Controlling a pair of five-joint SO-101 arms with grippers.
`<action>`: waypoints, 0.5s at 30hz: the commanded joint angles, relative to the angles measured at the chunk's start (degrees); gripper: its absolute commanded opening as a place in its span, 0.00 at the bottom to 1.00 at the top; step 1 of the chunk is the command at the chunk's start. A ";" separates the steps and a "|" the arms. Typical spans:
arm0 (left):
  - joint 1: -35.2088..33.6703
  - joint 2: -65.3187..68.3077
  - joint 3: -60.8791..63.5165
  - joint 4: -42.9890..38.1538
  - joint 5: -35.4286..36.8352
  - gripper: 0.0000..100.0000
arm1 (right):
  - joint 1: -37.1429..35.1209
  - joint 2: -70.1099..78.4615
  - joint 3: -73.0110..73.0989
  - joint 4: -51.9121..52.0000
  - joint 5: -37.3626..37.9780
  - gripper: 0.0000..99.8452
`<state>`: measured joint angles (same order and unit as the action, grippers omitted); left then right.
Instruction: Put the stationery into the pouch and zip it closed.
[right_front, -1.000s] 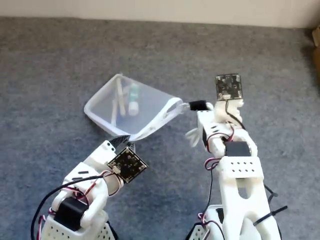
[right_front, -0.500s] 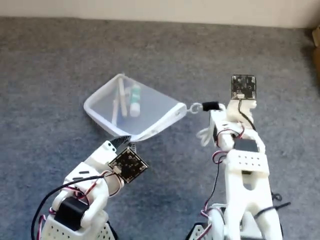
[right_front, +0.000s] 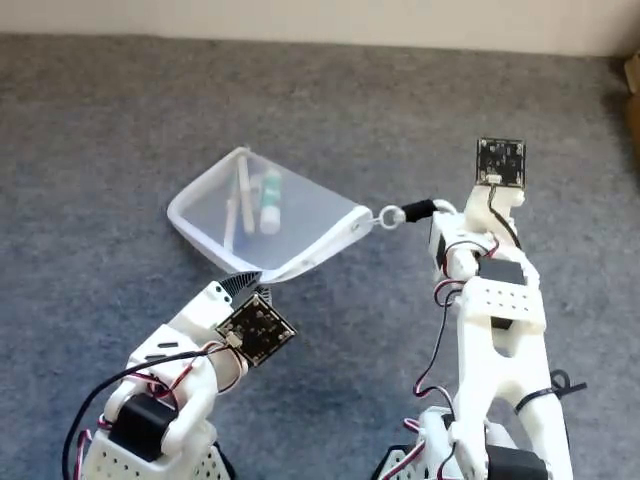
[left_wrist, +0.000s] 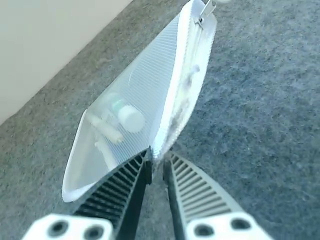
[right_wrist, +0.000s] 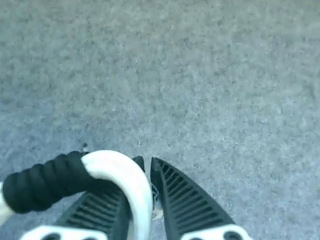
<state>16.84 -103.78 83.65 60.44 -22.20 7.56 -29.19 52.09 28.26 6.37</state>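
Pinching the pouch (left_wrist: 145, 85) by its near edge, the left gripper (left_wrist: 156, 159) is clamping it right at its fingertips, with the stationery (left_wrist: 125, 116) lying inside, farther out. The right gripper (right_wrist: 148, 164) is gripping the zip's pull strap (right_wrist: 75, 175), which is looping out beside its jaws. With the slider (left_wrist: 202, 12) seemingly sitting at the pouch's far corner, a harder or off-line pull is risking dragging the edge from the left grip, or slipping the strap.

high view overhead, left wrist near; both share pouch (right_front: 290, 225)
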 joint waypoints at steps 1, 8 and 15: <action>-2.24 -0.75 -1.10 0.35 0.97 0.00 | 1.19 -0.57 -4.88 0.22 -0.35 0.00; -2.24 -0.75 0.48 0.00 0.70 0.01 | -1.10 -0.57 -5.05 4.53 -0.70 0.04; -2.24 -0.75 0.92 0.00 0.62 0.01 | -4.70 -5.76 -4.88 10.95 -0.70 0.12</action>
<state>16.31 -103.87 84.88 60.62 -22.20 4.22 -29.98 50.95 37.67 6.29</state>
